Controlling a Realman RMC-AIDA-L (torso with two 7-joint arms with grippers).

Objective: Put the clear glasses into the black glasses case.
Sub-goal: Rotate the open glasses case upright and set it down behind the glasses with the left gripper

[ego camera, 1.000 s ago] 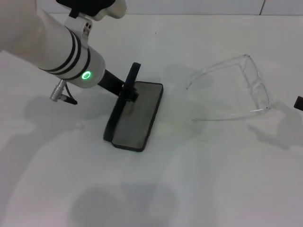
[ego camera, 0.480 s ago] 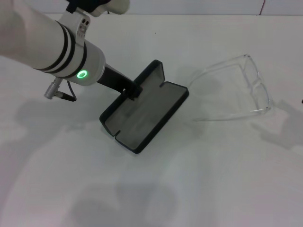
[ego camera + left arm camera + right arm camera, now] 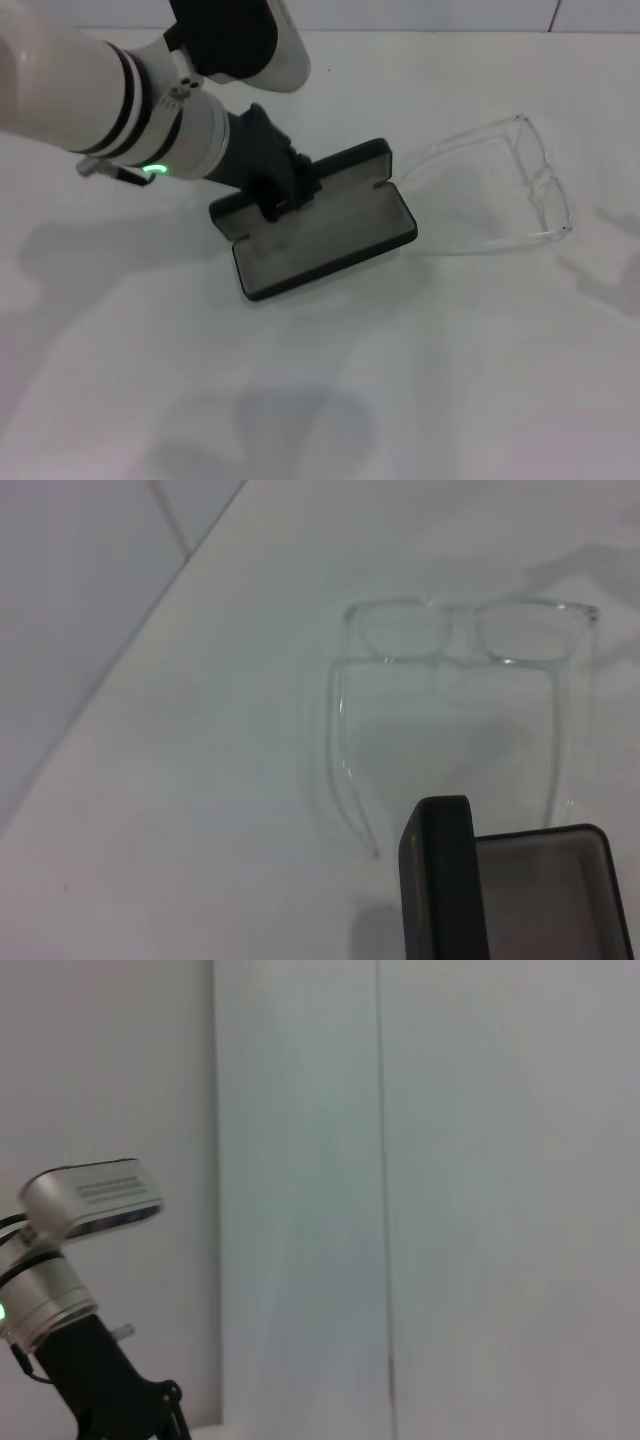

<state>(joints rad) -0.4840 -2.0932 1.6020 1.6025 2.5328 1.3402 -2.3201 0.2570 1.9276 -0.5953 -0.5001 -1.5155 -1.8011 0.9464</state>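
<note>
Matte black hinged glasses case [image 3: 325, 225]: held open above white table [image 3: 420, 380], grey lining up. Left gripper [image 3: 283, 197]: clenched on the case's rear edge. Clear plastic wraparound glasses [image 3: 500, 190]: arms unfolded, tips just beside the case's right end; bare table beyond. Right gripper: out of sight.

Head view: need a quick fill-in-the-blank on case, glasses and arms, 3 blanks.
1. The black glasses case is held ____, its grey lining showing.
2. The clear glasses lie on the table on the robot's ____ side of the case, outside it.
3. The ____ end effector is at the case's lid edge; the other arm is out of the head view.

Missing words: open; right; left
</note>
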